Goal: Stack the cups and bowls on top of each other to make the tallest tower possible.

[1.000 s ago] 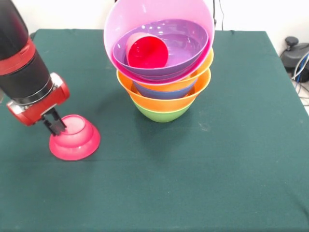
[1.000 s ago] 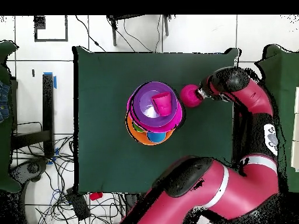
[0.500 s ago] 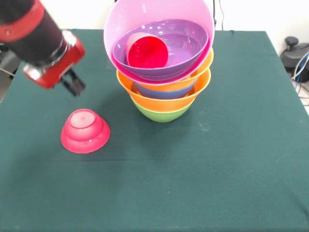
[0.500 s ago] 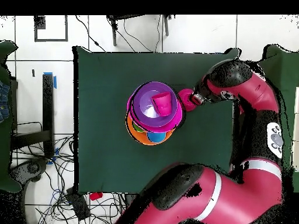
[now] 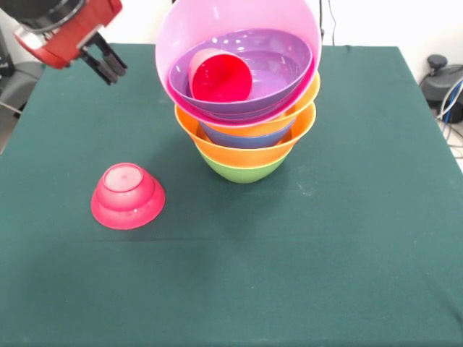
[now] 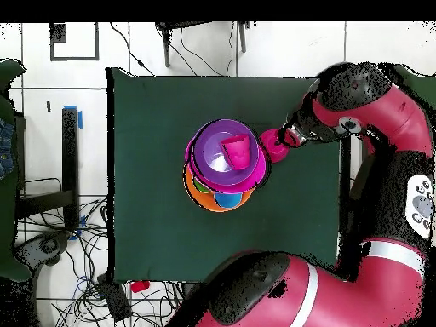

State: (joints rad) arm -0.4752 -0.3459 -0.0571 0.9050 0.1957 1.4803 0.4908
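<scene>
Fingers [image 5: 108, 63] of our gripper [image 5: 105, 61] sit close together, empty, raised over the table's [image 5: 347, 238] far left corner in the front view. We see the red bowl [image 5: 127, 196] upside down near the left edge, apart from the tower [image 5: 242, 108] at mid-table. Green cloth lies bare toward the near and right edges; cables [image 6: 85, 247] litter the floor.

Glossy red arm [image 6: 375, 94] with black segments.

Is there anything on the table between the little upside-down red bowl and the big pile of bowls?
No. In the front view only bare green table lies between the red bowl and the tower.
</scene>
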